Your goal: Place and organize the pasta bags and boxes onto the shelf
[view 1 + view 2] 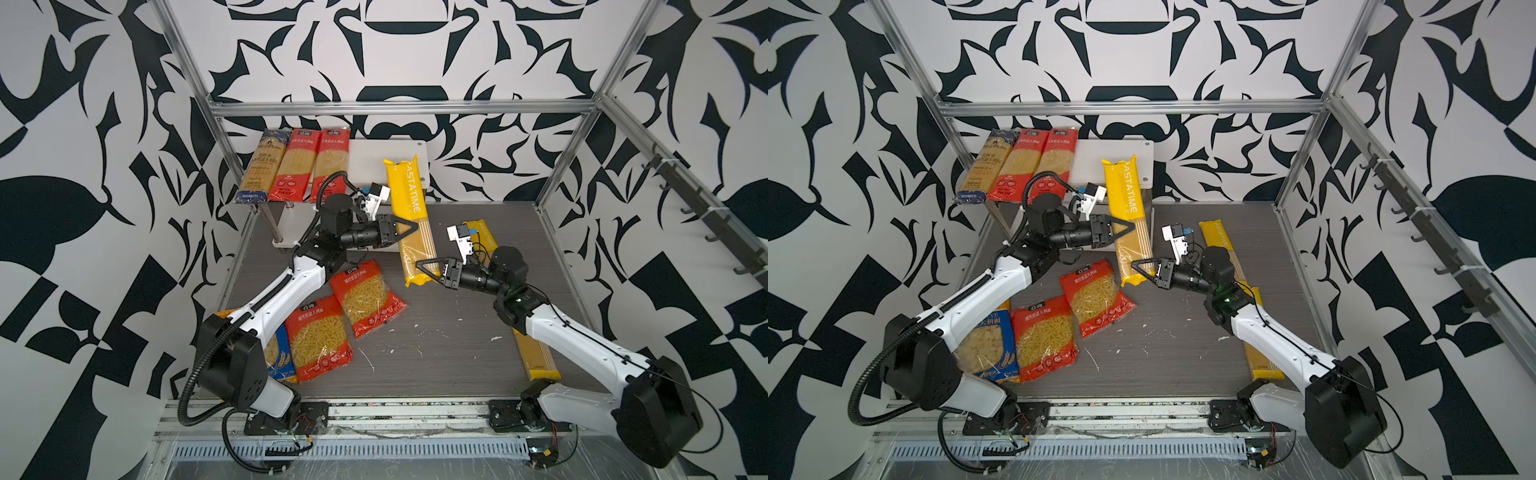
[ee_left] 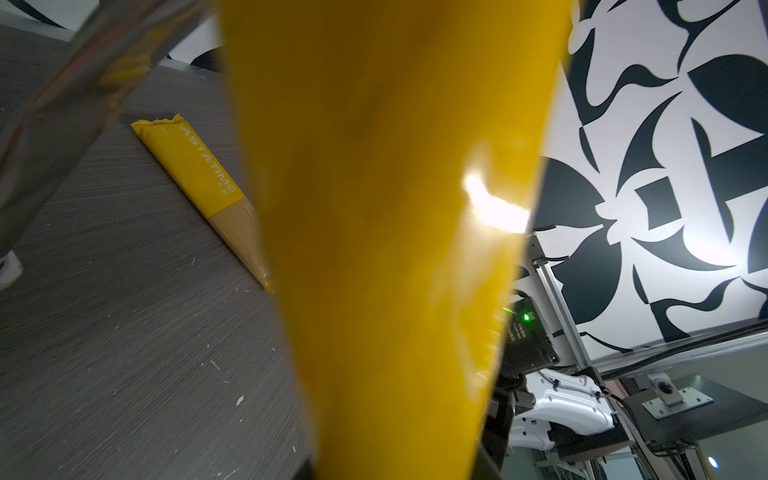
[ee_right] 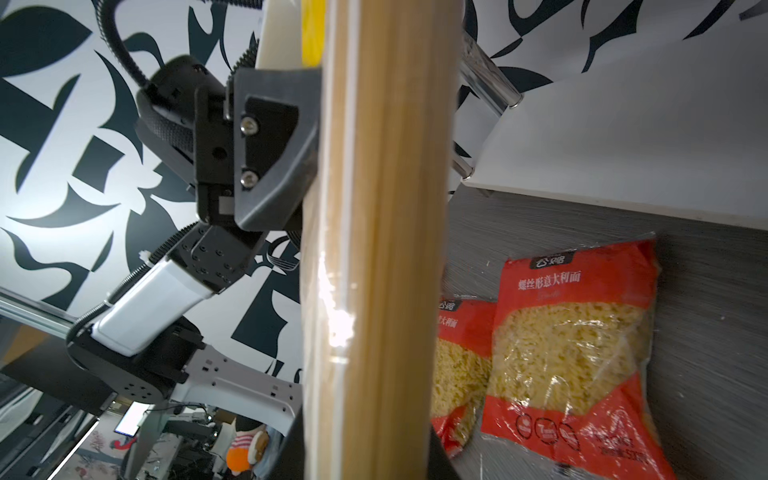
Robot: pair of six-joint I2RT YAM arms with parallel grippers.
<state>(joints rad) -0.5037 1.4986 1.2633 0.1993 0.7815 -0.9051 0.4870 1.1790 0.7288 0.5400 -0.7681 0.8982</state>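
Dark wood-grain tabletop [image 1: 457,340], flecked white, inside black-and-white patterned walls. We see the left claw [image 1: 411,227] and right claw [image 1: 426,270] both clamped on a long yellow packet [image 1: 405,191], tilted, its top end at the shelf [image 1: 365,162]

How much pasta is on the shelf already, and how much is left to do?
Done: the dark-blue packet and two long red packets lie on the shelf.
In hand: the left gripper and right gripper hold a yellow packet, its top end over the shelf.
Left on the table: two short red packets, a blue-orange packet and yellow pasta by the right arm.
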